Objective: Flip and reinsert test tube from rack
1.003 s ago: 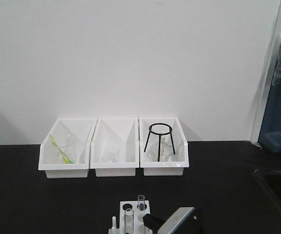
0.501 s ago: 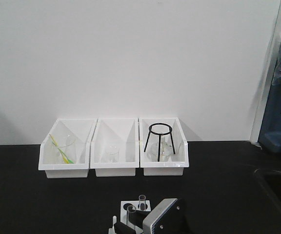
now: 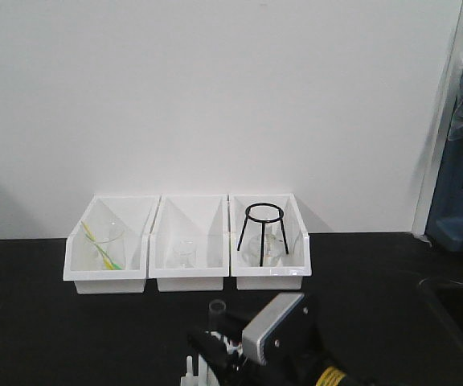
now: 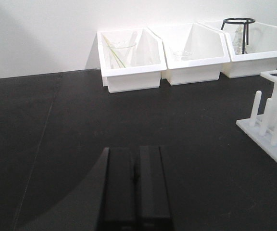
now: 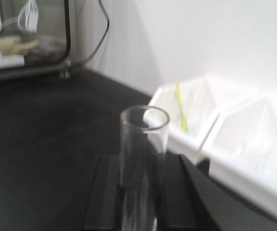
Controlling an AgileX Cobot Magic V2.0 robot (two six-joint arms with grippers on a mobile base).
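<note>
My right jaws pinch the tube (image 5: 141,144) mouth-up; my left jaws sit closed, empty. Flipped this near the rack (image 4: 273,115), it may clip the pegs or slip.

"What lies beyond the right gripper (image 3: 219,342)?"

"A left bin (image 3: 103,279), a middle bin (image 3: 190,281) and a right bin (image 3: 269,281), all white, side by side on the black table (image 3: 38,322) against the white wall (image 3: 215,96)."

"What is in them?"

"The left bin holds a glass beaker (image 3: 109,237) with a yellow-green stick (image 3: 99,244) leaning in it. The middle bin holds a small clear beaker (image 3: 185,255), and the right bin a black wire tripod (image 3: 263,213) with a glass flask (image 3: 273,251)."

"And far to its right?"

"A blue object (image 3: 460,217) at the edge."
</note>
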